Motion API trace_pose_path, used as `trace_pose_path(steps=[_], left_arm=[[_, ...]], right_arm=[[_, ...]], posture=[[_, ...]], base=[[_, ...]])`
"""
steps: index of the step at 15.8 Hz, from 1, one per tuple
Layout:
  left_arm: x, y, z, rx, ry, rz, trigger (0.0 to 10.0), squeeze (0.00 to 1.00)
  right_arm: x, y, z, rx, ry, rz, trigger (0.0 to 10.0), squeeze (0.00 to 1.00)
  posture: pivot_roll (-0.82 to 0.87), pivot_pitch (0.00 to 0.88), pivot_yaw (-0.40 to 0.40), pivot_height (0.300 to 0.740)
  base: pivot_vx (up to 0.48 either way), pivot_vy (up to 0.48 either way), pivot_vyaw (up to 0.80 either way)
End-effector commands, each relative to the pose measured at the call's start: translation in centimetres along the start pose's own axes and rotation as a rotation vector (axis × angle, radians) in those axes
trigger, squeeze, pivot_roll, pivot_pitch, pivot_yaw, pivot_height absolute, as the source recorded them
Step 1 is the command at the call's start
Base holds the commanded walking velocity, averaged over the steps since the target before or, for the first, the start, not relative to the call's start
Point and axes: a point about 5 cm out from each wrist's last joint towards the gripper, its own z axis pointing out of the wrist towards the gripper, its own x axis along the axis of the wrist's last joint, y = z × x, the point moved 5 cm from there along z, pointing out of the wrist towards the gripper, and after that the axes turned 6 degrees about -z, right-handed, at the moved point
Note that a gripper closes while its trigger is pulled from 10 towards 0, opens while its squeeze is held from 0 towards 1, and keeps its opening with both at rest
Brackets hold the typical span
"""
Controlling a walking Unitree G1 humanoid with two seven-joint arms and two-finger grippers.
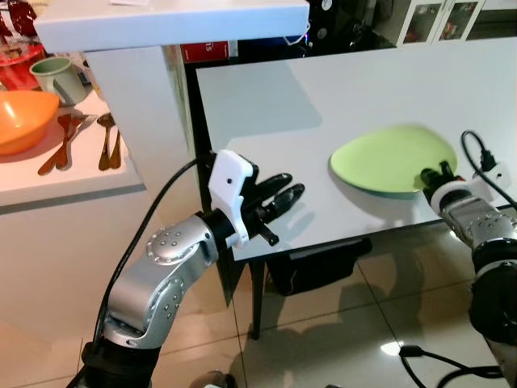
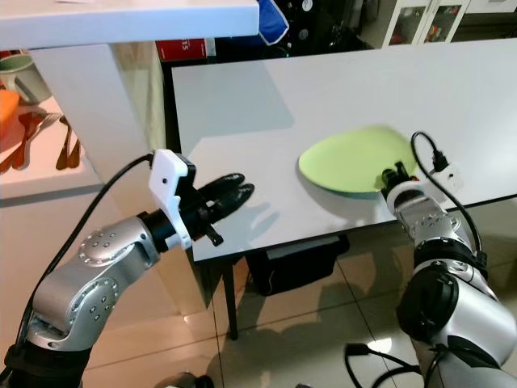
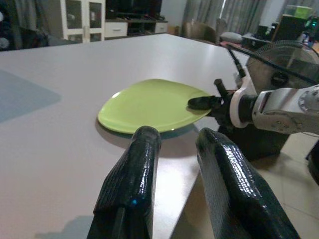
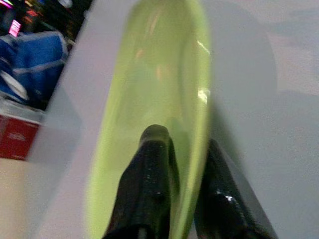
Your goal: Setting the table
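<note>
Right gripper [image 1: 434, 175] pinches the green plate [image 1: 393, 158] rim at the table [image 1: 339, 89] edge; left gripper [image 1: 284, 196] hovers nearby, fingers slightly parted.

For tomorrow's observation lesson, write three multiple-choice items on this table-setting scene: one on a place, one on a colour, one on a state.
1. Where is the plate?
A. On the white table, near its front edge
B. On the floor
C. On the side counter

2. What colour is the plate?
A. Red
B. Light green
C. Blue

3. What is the right tool doing?
A. Hanging beside the robot
B. Gripping a spoon
C. Gripping the plate's rim

Answers: 1 A, the plate lies on the tabletop by the near edge. 2 B, it is pale green in every view. 3 C, the right wrist view has one finger above the rim and one below.
</note>
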Motion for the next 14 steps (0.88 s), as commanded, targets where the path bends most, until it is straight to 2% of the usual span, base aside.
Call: trace_pose_path(steps=[1,3,5,9,14], left_arm=[[0.3,0.7,0.0,-0.032,-0.002,0.006,10.0,0.0],[0.2,0.8,0.0,-0.036,-0.005,0.004,10.0,0.0],[0.2,0.8,0.0,-0.035,-0.007,0.003,10.0,0.0],[0.4,0.3,0.1,-0.014,-0.002,0.012,10.0,0.0],[0.4,-0.3,0.0,0.019,0.006,0.01,10.0,0.0]], right_arm=[[1.0,-0.4,0.0,0.011,0.026,-0.034,10.0,1.0],[1.0,-0.3,0.0,0.004,0.026,-0.054,10.0,1.0],[1.1,-0.2,0.0,-0.015,0.017,-0.142,10.0,1.0],[0.5,-0.2,0.2,-0.039,-0.009,-0.409,10.0,1.0],[-0.5,0.2,0.3,-0.081,-0.026,-0.6,10.0,1.0]], posture=[[0.0,0.115,0.031,0.74],[0.0,0.114,0.028,0.74],[0.0,0.113,0.026,0.74],[0.0,0.106,0.02,0.74],[0.01,0.106,0.019,0.74]], base=[[0.0,0.0,0.0],[0.0,0.0,0.0],[0.0,0.0,0.0],[0.0,0.0,0.0],[0.0,0.0,0.0]])
